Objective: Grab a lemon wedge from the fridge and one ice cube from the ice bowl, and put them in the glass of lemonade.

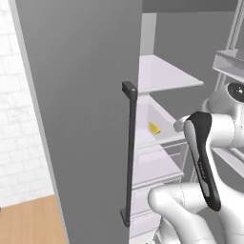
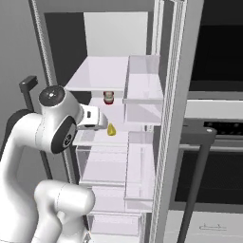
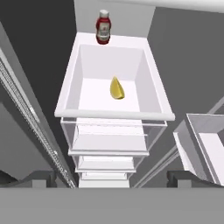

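With the tall grey two-door fridge (image 1: pixel 81 119) open, the tiny bright yellow lemon wedge (image 3: pixel 116 89) lay mid-floor in a white open-topped drawer (image 3: pixel 70 87), clear of its walls, jaws spread above.

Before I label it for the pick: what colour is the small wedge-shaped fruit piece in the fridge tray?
Bright yellow wedge, clearest in the hand view.
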Tool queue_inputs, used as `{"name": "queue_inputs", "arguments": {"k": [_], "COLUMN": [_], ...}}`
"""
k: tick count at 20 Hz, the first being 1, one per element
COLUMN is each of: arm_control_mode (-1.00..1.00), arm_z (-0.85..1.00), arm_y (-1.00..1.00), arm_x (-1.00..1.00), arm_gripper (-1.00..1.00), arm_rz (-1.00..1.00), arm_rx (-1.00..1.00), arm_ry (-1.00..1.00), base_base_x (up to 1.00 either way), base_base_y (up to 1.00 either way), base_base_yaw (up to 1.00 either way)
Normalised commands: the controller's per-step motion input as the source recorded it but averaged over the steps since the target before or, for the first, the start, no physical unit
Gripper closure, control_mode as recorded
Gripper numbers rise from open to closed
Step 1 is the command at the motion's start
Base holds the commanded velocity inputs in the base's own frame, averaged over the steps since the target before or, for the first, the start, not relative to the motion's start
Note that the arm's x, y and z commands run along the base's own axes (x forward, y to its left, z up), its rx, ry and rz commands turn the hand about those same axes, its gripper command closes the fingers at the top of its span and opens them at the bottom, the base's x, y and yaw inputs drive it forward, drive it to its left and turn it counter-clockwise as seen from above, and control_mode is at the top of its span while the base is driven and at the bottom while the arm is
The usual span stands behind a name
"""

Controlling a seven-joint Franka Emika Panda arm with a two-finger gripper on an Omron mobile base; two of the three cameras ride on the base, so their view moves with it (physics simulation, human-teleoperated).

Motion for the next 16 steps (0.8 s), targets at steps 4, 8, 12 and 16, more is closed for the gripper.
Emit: {"name": "queue_inputs", "arguments": {"k": [4, 8, 12, 16], "arm_control_mode": [1.00, 1.00, -1.00, -1.00], "arm_z": [0.00, 0.00, -0.08, -0.21], "arm_y": [0.00, 0.00, -0.04, -0.21], "arm_x": [0.00, 0.00, 0.35, 0.40], "arm_gripper": [-1.00, -1.00, -1.00, -1.00], "arm_rz": [0.00, 0.00, 0.05, 0.06], "arm_rx": [0.00, 0.00, 0.00, 0.00], "arm_ry": [0.00, 0.00, 0.00, 0.00], "base_base_x": [0.39, 0.29, 0.00, 0.00], "base_base_y": [-0.27, -0.08, 0.00, 0.00], "base_base_yaw": [0.08, 0.07, 0.00, 0.00]}}
